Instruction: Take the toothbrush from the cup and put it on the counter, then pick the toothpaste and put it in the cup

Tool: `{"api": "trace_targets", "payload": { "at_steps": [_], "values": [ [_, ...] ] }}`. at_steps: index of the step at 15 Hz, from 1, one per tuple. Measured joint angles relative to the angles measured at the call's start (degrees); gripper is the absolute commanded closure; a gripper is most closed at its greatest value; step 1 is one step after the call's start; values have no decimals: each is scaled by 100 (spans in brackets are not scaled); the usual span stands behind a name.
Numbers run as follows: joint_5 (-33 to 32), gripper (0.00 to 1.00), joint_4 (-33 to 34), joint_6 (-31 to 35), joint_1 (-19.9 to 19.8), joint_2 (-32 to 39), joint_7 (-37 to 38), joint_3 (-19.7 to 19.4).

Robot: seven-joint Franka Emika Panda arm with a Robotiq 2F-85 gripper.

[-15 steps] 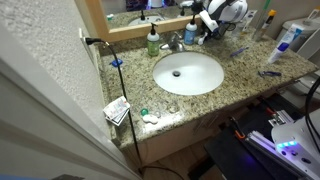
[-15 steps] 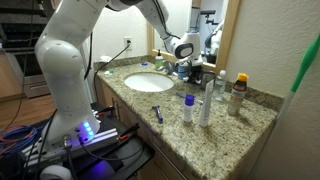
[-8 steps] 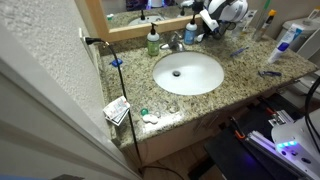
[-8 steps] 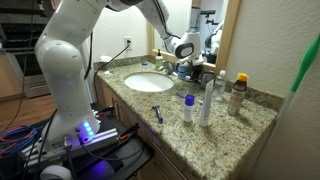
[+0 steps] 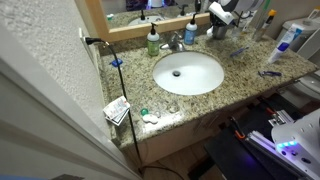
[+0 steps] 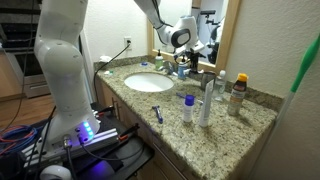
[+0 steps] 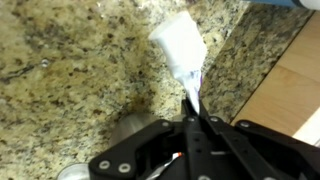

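Observation:
My gripper (image 5: 218, 14) is raised above the back of the counter (image 5: 225, 85), near the mirror; it also shows in an exterior view (image 6: 199, 47). In the wrist view the jaws (image 7: 192, 112) are shut on the thin end of a white toothpaste tube (image 7: 178, 48), which hangs over the speckled granite (image 7: 60, 50). The grey cup (image 5: 213, 33) stands below the gripper by the faucet. The light blue toothbrush (image 5: 238, 52) lies on the counter to the right of the sink (image 5: 187, 72).
A green pump bottle (image 5: 153, 42) and a blue one (image 5: 190, 32) stand behind the sink. A small dark blue item (image 5: 268, 72) lies near the counter's right edge. Several bottles (image 6: 208, 100) stand by the wall. A card packet (image 5: 117, 109) lies at the front corner.
My gripper has risen from low over the cup area to up near the mirror, carrying the toothpaste. Nothing else has moved.

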Motion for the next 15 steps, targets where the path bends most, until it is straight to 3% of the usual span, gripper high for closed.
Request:
{"api": "trace_targets", "payload": {
  "at_steps": [3, 7, 12, 15],
  "values": [
    [-241, 99, -751, 124, 14, -861, -431, -59],
    [-240, 99, -1594, 1074, 13, -1685, -546, -75],
    [-599, 99, -2095, 2669, 4, -1816, 321, -655],
    [-600, 99, -2107, 2861, -17, -1766, 451, -947]
  ]
}}
